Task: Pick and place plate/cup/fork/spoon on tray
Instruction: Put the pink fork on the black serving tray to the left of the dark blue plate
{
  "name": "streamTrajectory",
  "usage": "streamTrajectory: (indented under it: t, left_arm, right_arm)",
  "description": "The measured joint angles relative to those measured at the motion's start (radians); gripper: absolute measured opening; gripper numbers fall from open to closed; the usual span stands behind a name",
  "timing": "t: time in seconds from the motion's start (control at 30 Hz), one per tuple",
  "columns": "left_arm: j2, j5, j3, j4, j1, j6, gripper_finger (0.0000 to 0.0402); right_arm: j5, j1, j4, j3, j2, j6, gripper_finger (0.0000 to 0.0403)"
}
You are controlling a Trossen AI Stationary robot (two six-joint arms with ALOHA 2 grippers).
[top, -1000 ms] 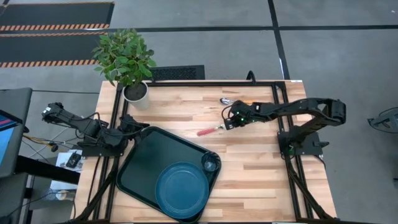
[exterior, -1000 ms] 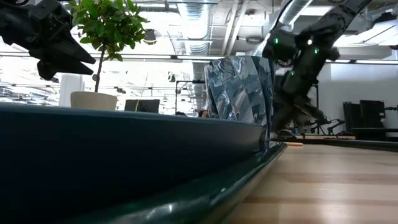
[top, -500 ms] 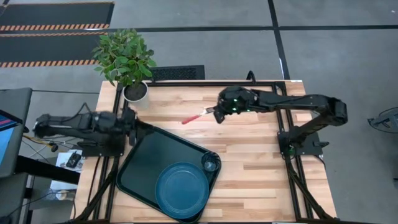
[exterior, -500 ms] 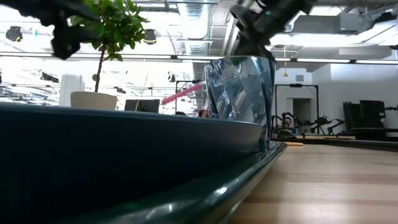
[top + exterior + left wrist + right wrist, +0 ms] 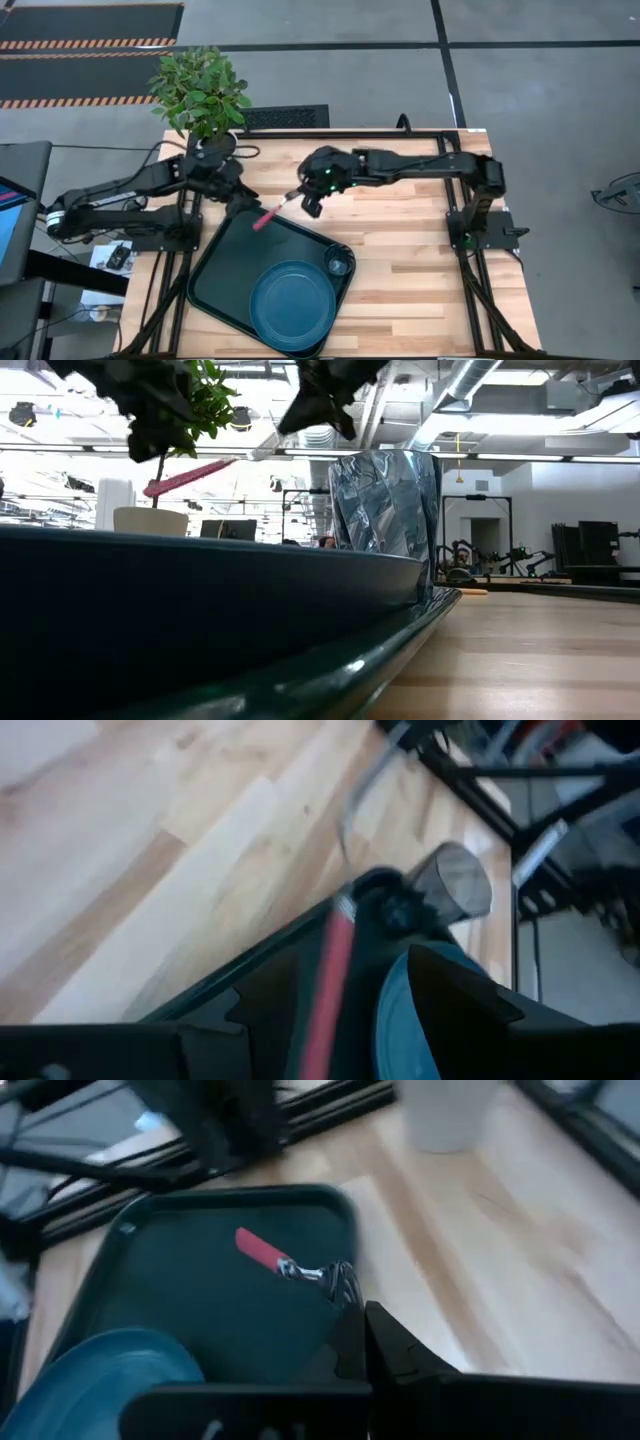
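Wooden table (image 5: 420,240); right gripper (image 5: 302,200) clamped on pink-handled fork (image 5: 272,211), left gripper (image 5: 236,196) state unclear.

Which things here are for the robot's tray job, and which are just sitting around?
For the job: tray, plate, cup, fork held by the right gripper, beside the left gripper.
Just there: potted plant.

The fork (image 5: 190,475) hangs tilted in the air beside the left gripper.
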Motion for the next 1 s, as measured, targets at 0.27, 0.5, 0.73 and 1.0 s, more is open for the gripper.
streamTrajectory:
  t: [0.27, 0.5, 0.73, 1.0]
  left_arm:
    - [0.115, 0.106, 0.0, 0.083, 0.056, 0.09, 0.0176]
    - [0.162, 0.136, 0.0, 0.16, 0.043, 0.099, 0.0176]
    - [0.17, 0.134, 0.0, 0.166, 0.04, 0.165, 0.0176]
    - [0.177, 0.147, 0.0, 0.182, 0.017, 0.211, 0.0132]
  right_arm:
    - [-0.052, 0.043, -0.013, 0.121, 0.123, -0.025, 0.0001]
    - [-0.056, 0.037, 0.026, 0.146, 0.187, -0.025, 0.0002]
    - [-0.074, 0.038, 0.061, 0.149, 0.184, -0.025, 0.0003]
    - [-0.075, 0.041, 0.08, 0.149, 0.181, -0.024, 0.0004]
